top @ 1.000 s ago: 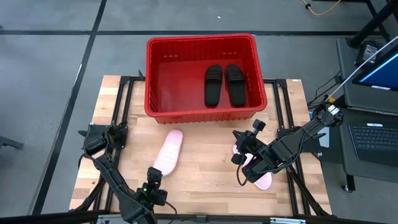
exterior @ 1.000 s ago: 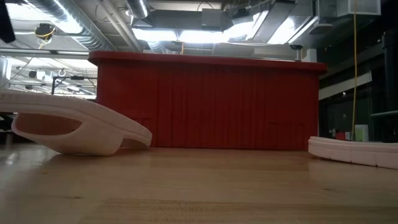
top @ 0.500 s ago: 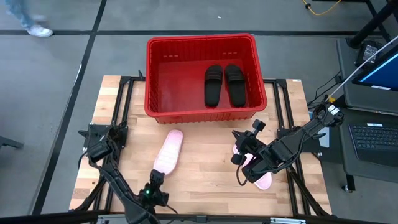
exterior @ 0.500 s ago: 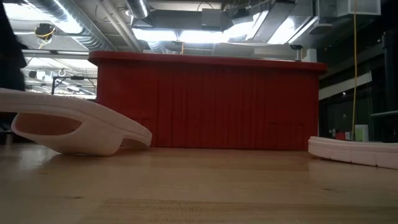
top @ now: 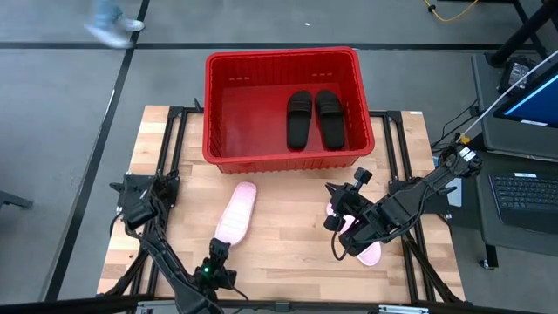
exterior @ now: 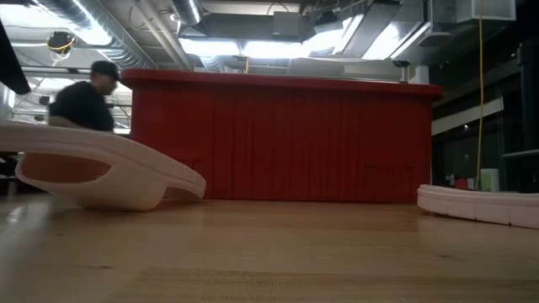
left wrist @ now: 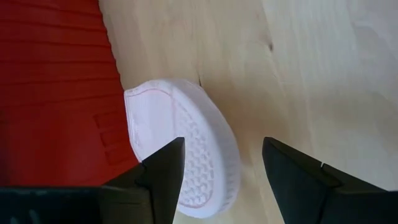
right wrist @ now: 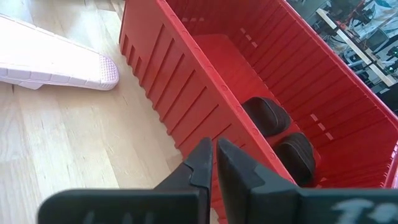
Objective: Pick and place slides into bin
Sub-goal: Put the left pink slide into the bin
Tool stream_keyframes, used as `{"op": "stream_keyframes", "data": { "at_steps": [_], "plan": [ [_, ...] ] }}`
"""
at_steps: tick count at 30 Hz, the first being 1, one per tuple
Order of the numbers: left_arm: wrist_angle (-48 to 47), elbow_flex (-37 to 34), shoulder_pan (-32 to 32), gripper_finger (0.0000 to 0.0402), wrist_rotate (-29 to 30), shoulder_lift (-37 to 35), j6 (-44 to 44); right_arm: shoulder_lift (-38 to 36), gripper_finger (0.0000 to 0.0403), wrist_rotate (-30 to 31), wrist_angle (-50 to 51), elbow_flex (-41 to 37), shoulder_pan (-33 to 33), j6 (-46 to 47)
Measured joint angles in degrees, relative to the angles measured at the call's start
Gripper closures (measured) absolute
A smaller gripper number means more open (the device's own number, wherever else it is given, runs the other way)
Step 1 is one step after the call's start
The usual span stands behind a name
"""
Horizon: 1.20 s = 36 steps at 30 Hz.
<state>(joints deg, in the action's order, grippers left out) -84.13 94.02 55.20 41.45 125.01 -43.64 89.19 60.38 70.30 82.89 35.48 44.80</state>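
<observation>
- Hovering at the surface's point(top: 288, 249) near edge, the left gripper point(top: 215, 262) holds its jaws wide, aimed at one pale pink slide point(top: 236, 212).
- Right gripper point(top: 342, 212) (jaws closed, empty) sits over the other pink slide point(top: 370, 253); bare wood lies between.
- Nothing on the surface has moved; a person point(exterior: 84, 97) has appeared behind.
- Two black slides point(top: 314, 118) lie in the red bin point(top: 282, 58).
</observation>
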Motion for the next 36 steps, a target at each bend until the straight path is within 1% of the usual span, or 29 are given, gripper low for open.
{"op": "stream_keyframes", "data": {
  "at_steps": [3, 6, 10, 15, 25, 28, 32, 36],
  "plan": [
    [-0.18, 0.00, 0.00, 0.0192, 0.06, 1.98, 1.41, 0.00, 0.0377, 0.00, -0.02, 0.00, 0.00, 0.00],
    [-2.26, 0.00, -0.17, 0.0192, 1.96, 3.90, 3.02, 0.00, 0.0377, 0.00, -0.02, 0.00, 0.01, 0.00],
    [-6.15, 0.00, -1.02, 0.0192, 2.56, 5.59, -1.86, 0.00, 0.0377, 0.02, -0.25, 0.00, 0.01, 0.07],
    [-5.99, 0.00, -1.07, 0.0192, 1.50, 6.43, -4.88, 0.00, 0.0377, 0.00, -0.98, 0.00, 0.01, 0.02],
    [-5.89, 0.00, -1.07, 0.0192, 1.45, 6.58, -4.29, 0.00, 0.0377, 0.02, -1.40, 0.00, 0.01, -0.02],
    [-5.91, 0.00, -1.27, 0.0195, 2.32, 6.58, -4.29, 0.00, 0.0377, 0.00, -1.91, 0.00, 0.02, -0.02],
    [-5.89, 0.00, -1.88, 0.0222, 4.46, 6.58, -8.94, 0.00, 0.0377, 0.01, -2.03, 0.00, 0.01, -0.02],
    [-6.00, 0.00, -2.88, 0.0280, 5.61, 6.55, -10.74, 0.00, 0.0377, 0.02, -2.92, 0.00, 0.02, -0.04]
  ]
}}
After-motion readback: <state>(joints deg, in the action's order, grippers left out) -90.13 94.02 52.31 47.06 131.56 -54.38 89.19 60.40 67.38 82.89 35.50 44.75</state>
